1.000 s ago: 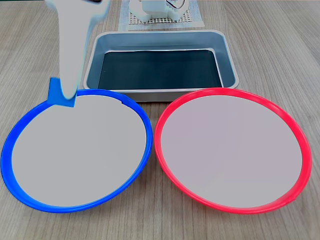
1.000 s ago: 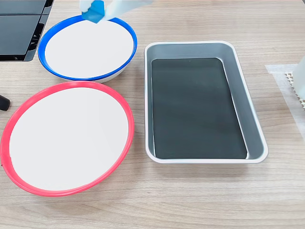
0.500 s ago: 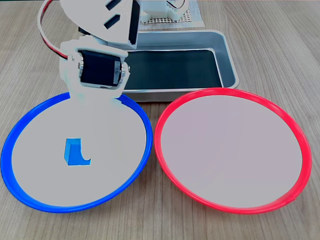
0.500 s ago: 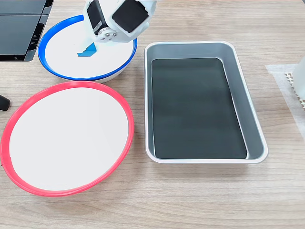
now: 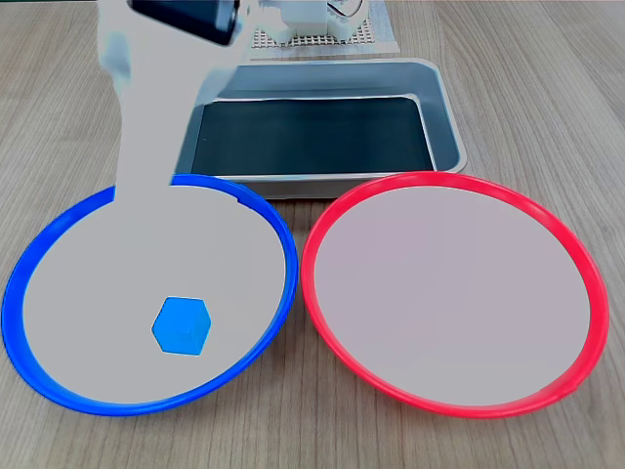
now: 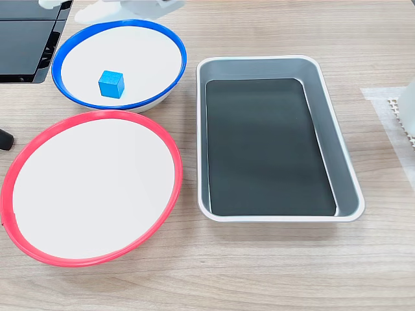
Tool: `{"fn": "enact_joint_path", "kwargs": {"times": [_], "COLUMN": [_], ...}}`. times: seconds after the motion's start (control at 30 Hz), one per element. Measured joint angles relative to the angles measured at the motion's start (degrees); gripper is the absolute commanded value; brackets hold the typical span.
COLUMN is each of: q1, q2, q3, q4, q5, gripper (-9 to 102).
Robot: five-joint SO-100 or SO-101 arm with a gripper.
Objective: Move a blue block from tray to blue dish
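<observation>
Basically done: going left to right in a fixed view, the blue dish holds the one blue block, lying free on the pale centre toward the near side w/ nothing touching it, which I'd judge means it's delivered; next the red dish beside it is bare, and the tray behind shows just its dark bottom, so no blocks left there. Count: 1 block, 2 dishes, 1 tray, 1 arm rising pale and blurred over the blue dish's far rim; gripper's fingertips aren't clear, so can't tell if wide or narrow.
</observation>
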Motion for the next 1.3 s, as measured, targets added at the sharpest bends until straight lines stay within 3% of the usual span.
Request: {"fn": "enact_joint_path", "kwargs": {"times": [0.1, 0.27, 0.37, 0.5, 0.7, 1.1, 1.3], "q1": [-0.2, -1.3, -3.0, -4.7, -3.3, -2.7, -2.5], "q2": [16.4, 39.5, 53.5, 73.7, 93.3, 109.2, 109.2], "q3": [4.7, 20.4, 31.9, 50.7, 76.3, 78.9, 78.9], "q4": [-7.5, -8.3, -2.2, 11.8, 20.4, 44.6, 45.8], "q5": [23.6, 41.4, 41.2, 34.5, 25.1, 25.7, 26.0], "gripper": [0, 0, 0, 0, 0, 0, 3]}}
